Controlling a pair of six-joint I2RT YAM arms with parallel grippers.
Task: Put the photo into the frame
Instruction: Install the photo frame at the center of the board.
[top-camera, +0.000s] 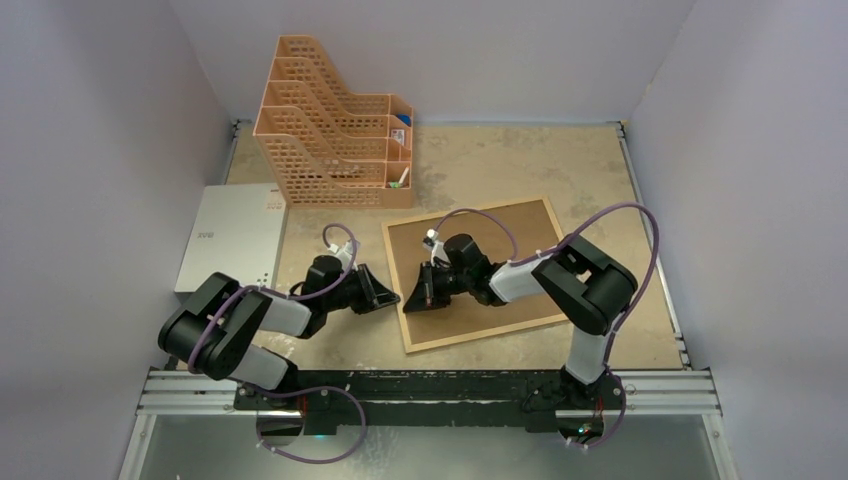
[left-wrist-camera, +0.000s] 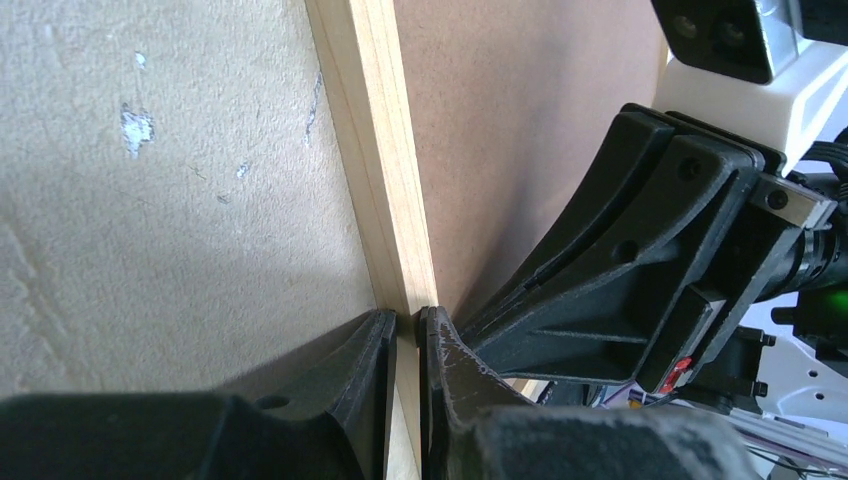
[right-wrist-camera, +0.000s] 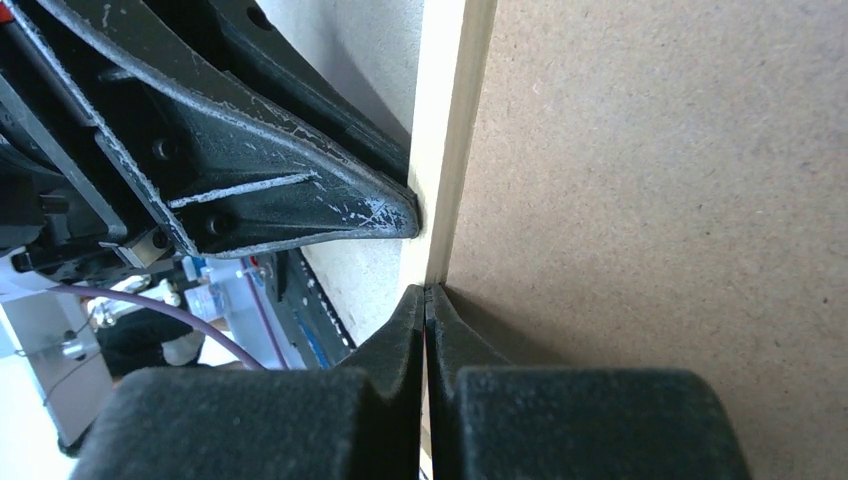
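Though astride frame (left-wrist-camera: 385, 200), fingers' (left-wrist-camera: 368, 372) hold unclear

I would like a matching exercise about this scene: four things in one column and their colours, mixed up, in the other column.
Things:
1. file organizer
2. frame rim
3. backing board
4. right gripper

Colours:
a. black
b. light wood
c. orange
d. brown

Pairs: 1-c, 2-b, 3-d, 4-a
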